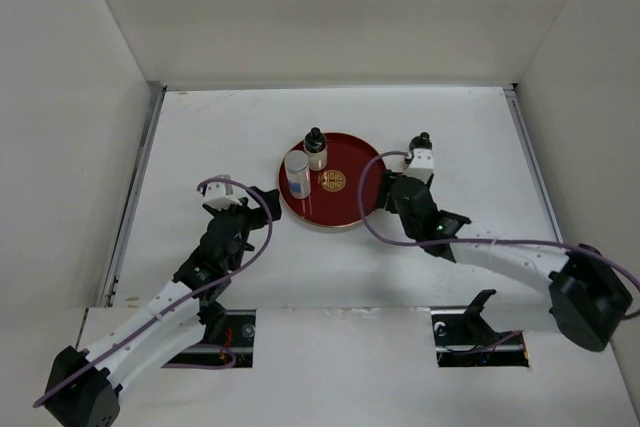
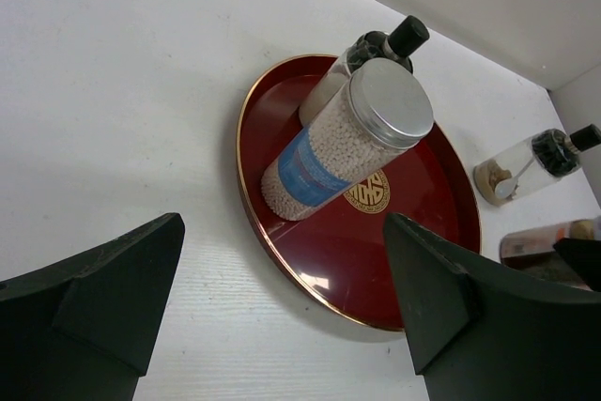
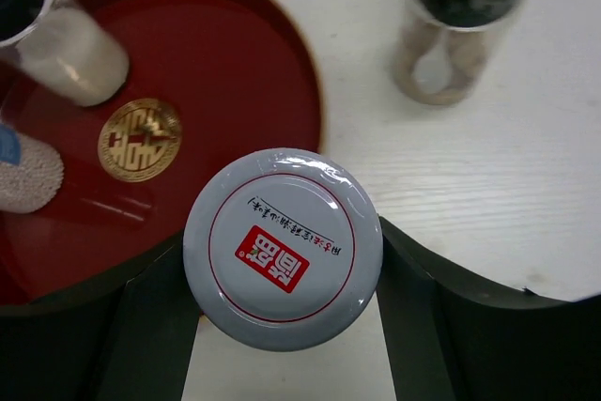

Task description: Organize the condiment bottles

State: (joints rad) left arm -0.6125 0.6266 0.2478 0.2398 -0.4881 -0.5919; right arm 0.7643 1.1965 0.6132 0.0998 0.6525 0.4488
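Grey-lidded bottle [image 3: 282, 249] in right end effector [image 3: 287, 318]

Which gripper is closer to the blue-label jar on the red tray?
Left. The left gripper, open, hangs at the red tray's left rim beside the blue-label jar; the right gripper, shut on a grey-capped bottle, is past the opposite rim.

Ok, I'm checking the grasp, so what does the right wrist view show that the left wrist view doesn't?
Right wrist only: the grey-white round lid with a red label, clamped by the right gripper. Left wrist only: the silver lid of the tall clear pellet jar, and the left gripper open, empty. Both: the round red tray with gold emblem and the clear black-capped bottle standing off it on the white table.
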